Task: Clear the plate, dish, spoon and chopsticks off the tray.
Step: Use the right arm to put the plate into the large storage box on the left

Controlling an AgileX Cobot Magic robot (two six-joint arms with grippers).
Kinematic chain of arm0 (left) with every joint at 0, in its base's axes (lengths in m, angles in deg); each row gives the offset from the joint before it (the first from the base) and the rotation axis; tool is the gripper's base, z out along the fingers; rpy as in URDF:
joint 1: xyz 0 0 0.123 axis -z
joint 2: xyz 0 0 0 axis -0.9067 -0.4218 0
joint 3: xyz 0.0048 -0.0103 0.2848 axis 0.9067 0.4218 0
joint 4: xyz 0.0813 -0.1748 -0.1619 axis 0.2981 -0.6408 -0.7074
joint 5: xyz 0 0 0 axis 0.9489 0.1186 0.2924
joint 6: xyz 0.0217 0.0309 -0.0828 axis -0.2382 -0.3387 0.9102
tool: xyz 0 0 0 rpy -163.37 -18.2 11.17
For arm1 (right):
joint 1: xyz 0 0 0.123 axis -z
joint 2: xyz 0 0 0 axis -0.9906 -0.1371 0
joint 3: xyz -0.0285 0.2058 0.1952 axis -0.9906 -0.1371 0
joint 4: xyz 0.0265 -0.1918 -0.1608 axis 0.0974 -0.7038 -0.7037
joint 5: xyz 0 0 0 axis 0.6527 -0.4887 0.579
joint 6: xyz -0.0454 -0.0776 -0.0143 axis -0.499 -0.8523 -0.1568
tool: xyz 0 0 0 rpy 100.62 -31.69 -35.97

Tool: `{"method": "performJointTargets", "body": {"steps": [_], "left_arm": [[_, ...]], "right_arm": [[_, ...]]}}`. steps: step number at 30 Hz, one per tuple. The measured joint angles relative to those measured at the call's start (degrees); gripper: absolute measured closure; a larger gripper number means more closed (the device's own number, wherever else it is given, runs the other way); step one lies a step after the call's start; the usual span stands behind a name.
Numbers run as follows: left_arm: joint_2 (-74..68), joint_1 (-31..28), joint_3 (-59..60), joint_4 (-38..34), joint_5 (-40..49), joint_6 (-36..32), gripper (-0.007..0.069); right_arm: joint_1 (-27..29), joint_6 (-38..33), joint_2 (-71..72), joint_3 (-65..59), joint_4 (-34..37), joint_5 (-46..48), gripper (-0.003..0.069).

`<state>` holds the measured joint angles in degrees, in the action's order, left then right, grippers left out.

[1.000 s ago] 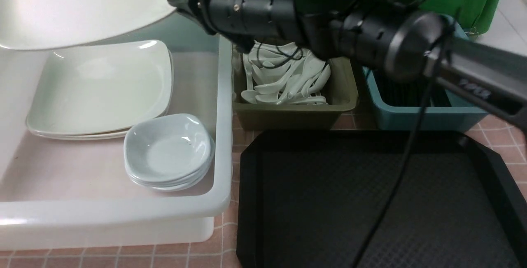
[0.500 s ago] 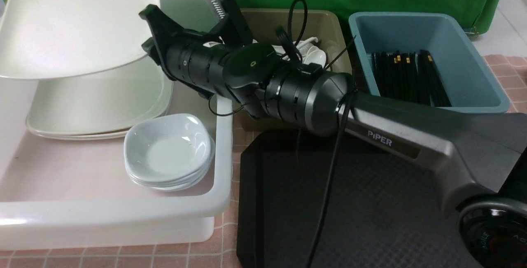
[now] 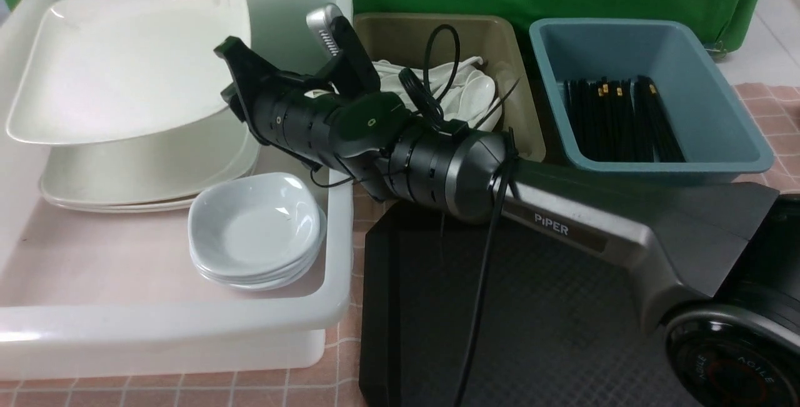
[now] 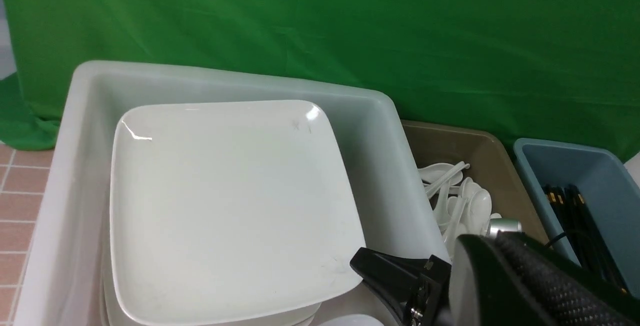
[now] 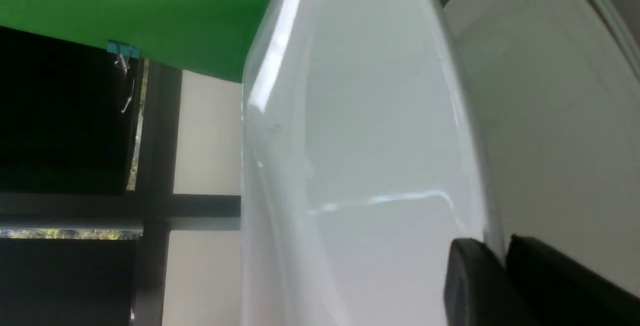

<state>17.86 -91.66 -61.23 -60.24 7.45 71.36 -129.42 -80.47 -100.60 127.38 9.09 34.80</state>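
1. Since half a second ago the plate [image 3: 125, 60] has come lower, now tilted just above the stack of white plates [image 3: 150, 175] inside the white tub [image 3: 187, 322]; the right arm [image 3: 437, 163] has dropped with it.
2. At the left, the tub also holds a stack of small grey-white dishes [image 3: 256, 229] near its front right corner, just beside the plate stack.
3. The right gripper [image 3: 228, 79] reaches over the tub's right wall. In the right wrist view its two fingers [image 5: 475, 286] sit either side of the plate's rim with a narrow slot between them; whether they are pinching the rim or have just let go cannot be told.
4. The right arm lies diagonally across the scene, hiding the front of the olive tub [image 3: 431, 32] and the far left corner of the tray [image 3: 562, 332].
5. The olive tub holds white soup spoons [image 3: 475, 91], partly behind the arm's cables.
6. To the right, the blue tub [image 3: 644, 94] holds black chopsticks [image 3: 619, 119] lying lengthwise.
7. The black tray sits in front of both small tubs, its visible floor bare.
8. The left gripper itself is out of the front view and pressed closed; its camera looks down on the tub.
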Motion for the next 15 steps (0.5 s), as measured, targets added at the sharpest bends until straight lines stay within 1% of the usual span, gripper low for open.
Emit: {"method": "performJointTargets", "body": {"steps": [2,3,6,15], "left_arm": [[0.0,0.0,0.0,0.0,0.0,0.0,0.0606],[0.0,0.0,0.0,0.0,0.06,0.0,0.0606],[0.0,0.0,0.0,0.0,0.33,0.0,0.0606],[-0.37,0.0,0.0,0.0,0.5,0.0,0.0606]], "right_arm": [[0.0,0.0,0.06,0.19,0.0,-0.35,0.0439],[0.0,0.0,0.06,0.25,0.0,-0.49,0.0418],[0.0,-0.6,0.1,0.25,0.0,-0.6,0.0382],[0.05,-3.88,0.18,0.25,0.13,0.15,0.0373]]}}
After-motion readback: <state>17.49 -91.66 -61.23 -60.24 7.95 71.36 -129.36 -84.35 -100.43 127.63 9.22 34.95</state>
